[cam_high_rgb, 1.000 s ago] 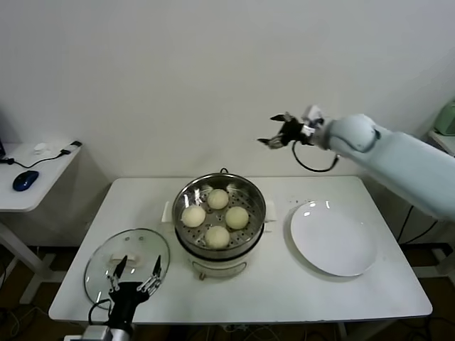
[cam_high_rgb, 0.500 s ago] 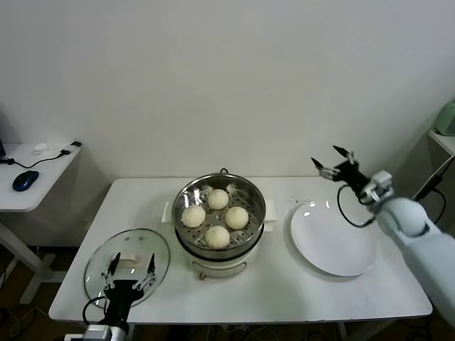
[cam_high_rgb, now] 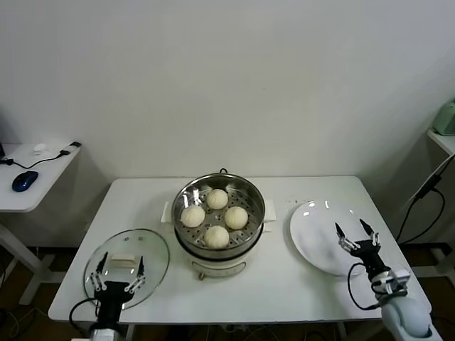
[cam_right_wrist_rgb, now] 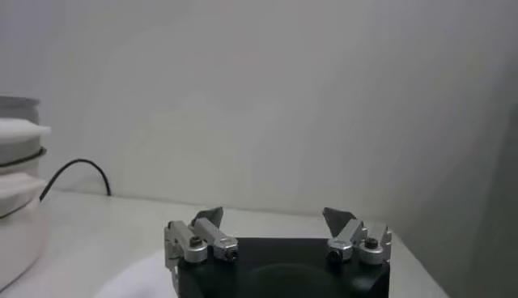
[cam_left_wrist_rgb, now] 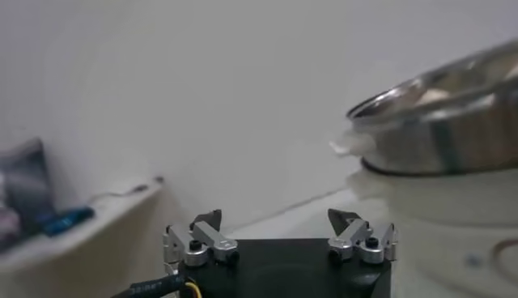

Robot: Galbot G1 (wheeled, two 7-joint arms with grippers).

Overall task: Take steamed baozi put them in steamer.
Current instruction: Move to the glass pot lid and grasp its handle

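Though the task calls for loading, all four steamed baozi (cam_high_rgb: 215,217) already sit inside the steamer (cam_high_rgb: 220,245), centre of the head view, spread in a rough diamond on the perforated tray. The white plate (cam_high_rgb: 313,241), right of centre, lies bare; the glass lid (cam_high_rgb: 153,259) lies off the pot at lower left.

Left gripper (cam_high_rgb: 118,282): lower left corner, over the lid's near edge, fingers spread wide, grasping nothing. The left wrist view shows its gripper (cam_left_wrist_rgb: 279,235) with the steamer's (cam_left_wrist_rgb: 453,146) steel wall off at the right edge of that frame.

Right gripper (cam_high_rgb: 357,239): lower right, at the plate's near right rim, fingers released, nothing between them (right wrist view agrees (cam_right_wrist_rgb: 275,235)).

Key relation: buns lie up and toward frame centre from both sets of fingers, well apart from each. Buns are round, so no long axis to align. Left gripper looks somewhat nearer the pot.

Judgement: placing appears done; nothing is left outside to fetch.
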